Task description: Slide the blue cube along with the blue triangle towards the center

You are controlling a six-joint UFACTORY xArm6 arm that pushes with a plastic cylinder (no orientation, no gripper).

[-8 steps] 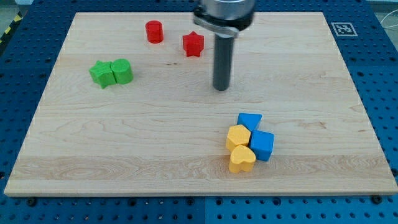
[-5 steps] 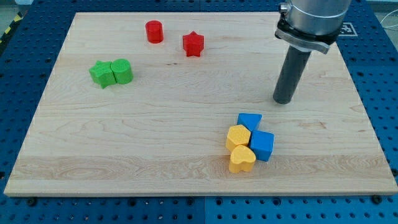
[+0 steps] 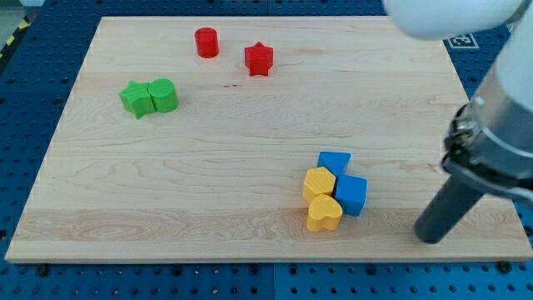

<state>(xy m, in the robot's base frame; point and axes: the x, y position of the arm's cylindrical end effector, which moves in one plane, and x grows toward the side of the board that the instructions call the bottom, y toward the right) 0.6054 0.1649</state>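
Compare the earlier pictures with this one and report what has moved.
Only my tip moved: it swept from the board's upper middle across to the view's right, then down toward the view's bottom, and now sits right of the blue cube, apart from it. No block shifted; the blue triangle and all others lie as before.

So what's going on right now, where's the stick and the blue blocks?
My tip down at the view's right of the blue cube, apart from it. Blue triangle touching the cube. Yellow blocks pressed against their left side.
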